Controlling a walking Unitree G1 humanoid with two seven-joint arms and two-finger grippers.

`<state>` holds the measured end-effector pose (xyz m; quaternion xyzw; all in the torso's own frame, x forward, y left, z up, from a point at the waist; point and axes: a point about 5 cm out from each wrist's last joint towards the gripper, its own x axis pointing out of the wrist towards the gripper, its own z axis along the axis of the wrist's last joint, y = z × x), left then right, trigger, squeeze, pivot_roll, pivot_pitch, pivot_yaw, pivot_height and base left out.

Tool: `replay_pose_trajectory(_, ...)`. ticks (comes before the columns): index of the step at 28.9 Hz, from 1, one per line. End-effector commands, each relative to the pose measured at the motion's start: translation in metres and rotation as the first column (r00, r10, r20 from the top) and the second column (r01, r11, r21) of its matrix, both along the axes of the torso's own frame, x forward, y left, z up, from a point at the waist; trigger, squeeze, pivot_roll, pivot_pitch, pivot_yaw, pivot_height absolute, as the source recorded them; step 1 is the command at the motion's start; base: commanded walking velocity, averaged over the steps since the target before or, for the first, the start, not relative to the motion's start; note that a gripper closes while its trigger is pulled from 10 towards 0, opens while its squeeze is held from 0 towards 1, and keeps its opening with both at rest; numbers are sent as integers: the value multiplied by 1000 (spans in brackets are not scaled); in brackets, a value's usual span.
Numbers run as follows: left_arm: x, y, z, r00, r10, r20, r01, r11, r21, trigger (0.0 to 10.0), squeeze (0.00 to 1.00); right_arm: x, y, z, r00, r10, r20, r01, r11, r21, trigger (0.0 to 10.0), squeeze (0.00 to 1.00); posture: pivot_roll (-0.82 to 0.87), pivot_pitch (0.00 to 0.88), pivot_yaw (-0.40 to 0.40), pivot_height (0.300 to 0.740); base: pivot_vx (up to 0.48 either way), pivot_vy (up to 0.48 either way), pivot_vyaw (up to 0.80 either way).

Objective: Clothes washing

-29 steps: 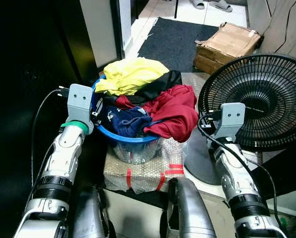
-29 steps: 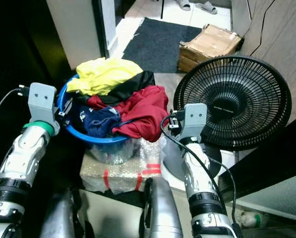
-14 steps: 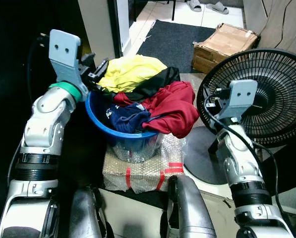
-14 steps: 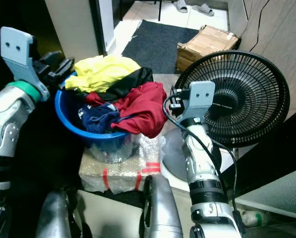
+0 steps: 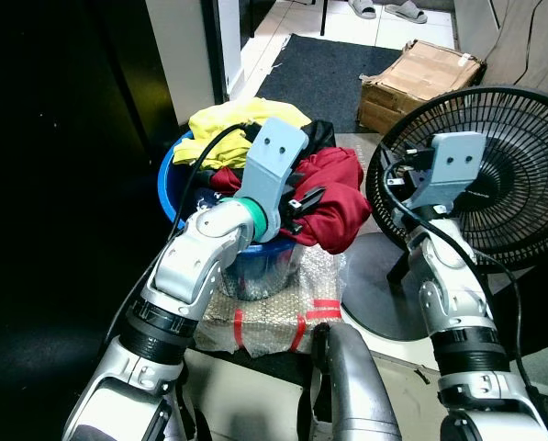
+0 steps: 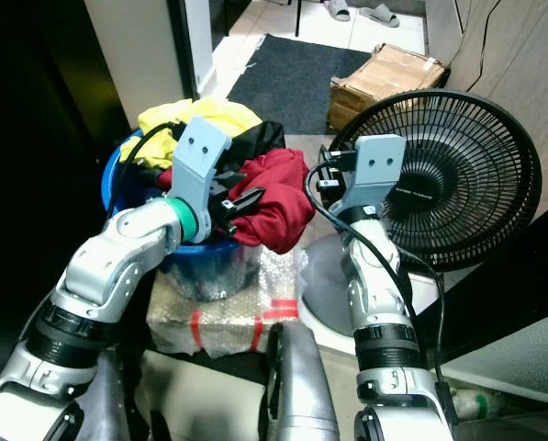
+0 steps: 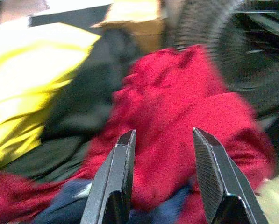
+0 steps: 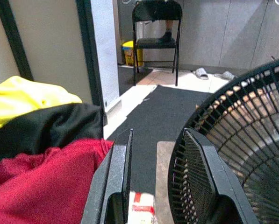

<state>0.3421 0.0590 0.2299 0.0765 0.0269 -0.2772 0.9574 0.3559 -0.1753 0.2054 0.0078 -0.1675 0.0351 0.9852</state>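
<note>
We are positioning the left hand (image 5: 303,197) over the blue basin (image 5: 170,176), which sits on a bubble-wrapped box (image 5: 264,317) in front of us and holds the laundry heap. The fingers are parted a moderate way and holding nothing.

Risks from this position:
- The red garment (image 5: 333,197) is draping over the basin rim; a pull on it could, in our judgement, tip the basin off the box or drag the yellow garment (image 5: 228,133) and black garment (image 6: 255,138) out with it.
- The standing fan (image 5: 494,175) is just beside the basin. The right hand (image 5: 411,184) is hovering in front of its grille, fingers parted and empty, and a swing there could strike the guard.

In the left wrist view, the red garment is lying directly beyond the fingertips (image 7: 125,144), close to them, with contact not confirmed.
</note>
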Motion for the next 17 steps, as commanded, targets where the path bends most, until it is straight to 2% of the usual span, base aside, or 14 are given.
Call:
replay_pose_trajectory(1,0,3,-2,1000,21,-21,-21,1000,13,10000,0,-1,0,-5,1000,-3,-21,2,1000,-2,10000,0,6,134,55,505,0,0,0)
replay_pose_trajectory(2,-1,2,-2,999,24,-26,-23,1000,15,10000,0,-1,0,-5,1000,-2,-22,2,1000,-2,10000,0,6,134,55,505,0,0,0)
replay_pose_trajectory(3,14,34,-2,983,180,-22,-179,983,39,10000,0,-1,1,-9,999,1,-36,-1,1000,-4,10000,0,24,161,48,505,0,0,0)
replay_pose_trajectory(5,31,83,2,922,386,-7,-385,920,69,10000,0,0,2,-14,998,6,-55,-6,1000,-7,10000,0,30,170,45,505,0,0,0)
replay_pose_trajectory(6,35,97,4,900,436,1,-435,897,76,10000,0,0,3,-14,998,8,-58,-8,1000,-9,10000,0,32,175,44,505,0,0,0)
replay_pose_trajectory(8,42,110,9,883,469,22,-469,878,95,10000,0,2,2,-14,998,7,-64,-8,1000,-12,10000,0,34,188,41,505,0,0,0)
replay_pose_trajectory(13,54,116,18,876,480,45,-482,868,121,10000,0,4,2,-16,997,4,-78,-5,1000,-20,10000,0,34,194,42,505,0,0,0)
replay_pose_trajectory(15,61,102,21,898,436,52,-439,888,135,10000,0,3,1,-18,996,-2,-84,-1,1000,-29,10000,0,20,212,67,505,0,0,0)
replay_pose_trajectory(17,61,102,21,898,436,52,-439,888,135,10000,0,3,1,-18,996,-2,-84,-1,1000,-29,10000,0,20,212,67,505,0,0,0)
